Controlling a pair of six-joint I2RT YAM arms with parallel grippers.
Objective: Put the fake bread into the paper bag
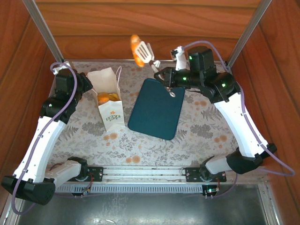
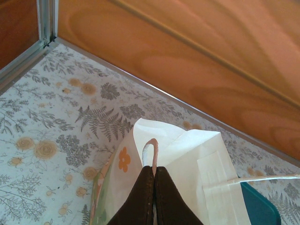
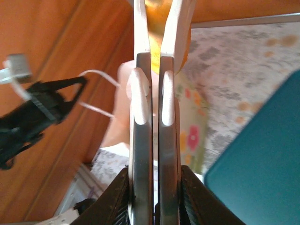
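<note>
Top view: right gripper (image 1: 162,72) is closed on tongs (image 1: 150,54). The tongs pinch one bread roll (image 1: 136,49), held up off the table (image 1: 201,126), beyond the gap btw paper bag (image 1: 111,117) and tray (image 1: 157,108). More rolls (image 1: 108,97) lie inside the bag.

Left wrist view: left gripper (image 2: 153,185) has fingers pressed together on the bag's handle.

Right wrist view: tongs arms are squeezed almost together btw the gripper fingers (image 3: 192,197), and the roll sits at their tips.
</note>
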